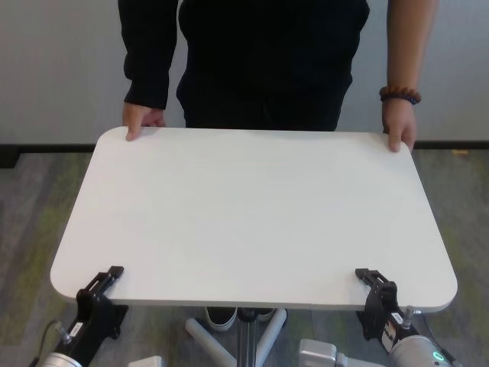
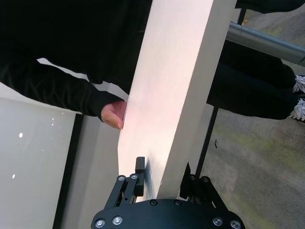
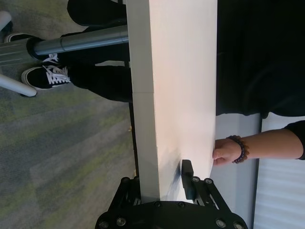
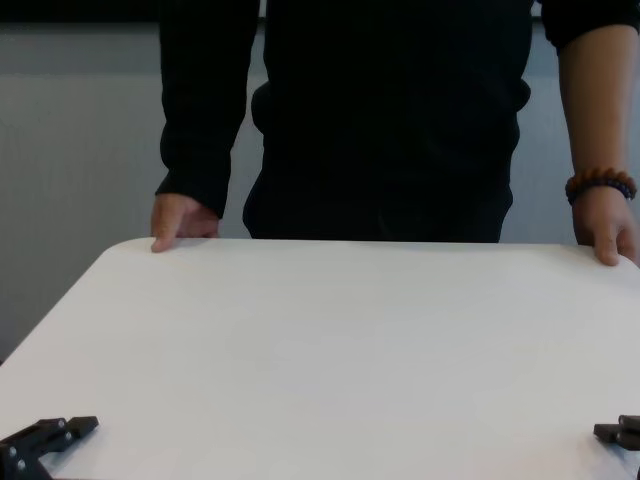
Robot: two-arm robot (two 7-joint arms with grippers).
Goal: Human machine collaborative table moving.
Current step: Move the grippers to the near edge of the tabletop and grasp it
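White table (image 1: pixel 252 214) with rounded corners, centred in the head view between robot and person, standing on a grey-green carpet (image 1: pixel 30 222). At the far edge, the human (image 1: pixel 260 61) in a black long-sleeved top, one hand (image 1: pixel 141 121) on the far left corner and the other hand (image 1: pixel 400 126) on the far right corner, thumbs on top of the board. Brown-and-dark bead bracelet (image 1: pixel 399 95) on the wrist at the right corner. At the near edge, left end effector (image 1: pixel 103 281) clamped on the table near its left corner, upper finger lying on the top surface; in the left wrist view (image 2: pixel 162 183), fingers on both faces of the thin board. Right end effector (image 1: pixel 374 281) clenched likewise on the near edge by the right corner; in the right wrist view (image 3: pixel 162 183), one black finger (image 3: pixel 187 179) pressed on the top face, the other below. Under the board, a slim grey metal pole (image 3: pixel 81 44) and a white star base (image 1: pixel 206 340), with dark sneakers (image 3: pixel 45 76) with white laces beyond it.
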